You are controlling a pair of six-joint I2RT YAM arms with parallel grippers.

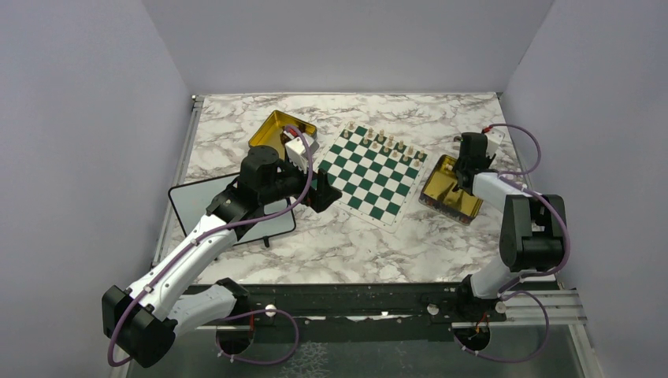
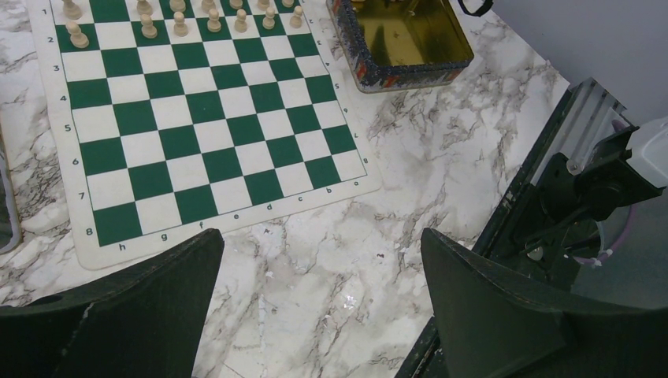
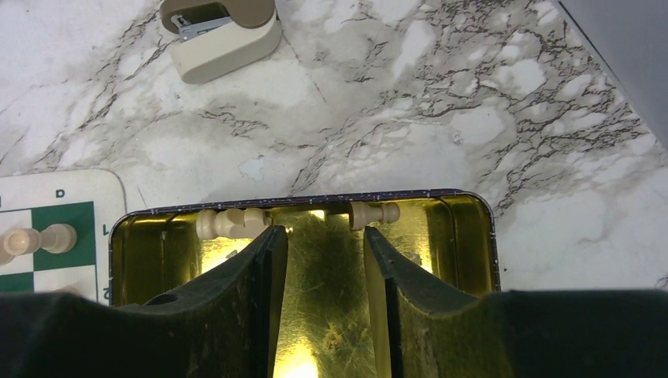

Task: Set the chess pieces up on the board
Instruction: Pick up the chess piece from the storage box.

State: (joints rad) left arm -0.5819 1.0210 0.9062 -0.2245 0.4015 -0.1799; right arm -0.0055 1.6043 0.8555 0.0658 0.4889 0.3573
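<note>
**Hovering Left, Nested Right**

Left gripper (image 2: 319,244) gapes released over the counter (image 2: 441,157) beside the board (image 2: 197,142). Right gripper (image 3: 323,236), partly parted and empty, sits in the tin (image 3: 461,236). Perhaps three pale chess pieces (image 3: 232,223) lie at its far wall; others line the board's far rows.

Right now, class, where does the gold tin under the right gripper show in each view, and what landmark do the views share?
Top external: gold tin right of centre, at the board's right corner.
Left wrist: gold tin at the top edge, right of the board.
Right wrist: gold tin bottom centre, beneath the right gripper.
Shared landmark: the green-and-white board.
</note>
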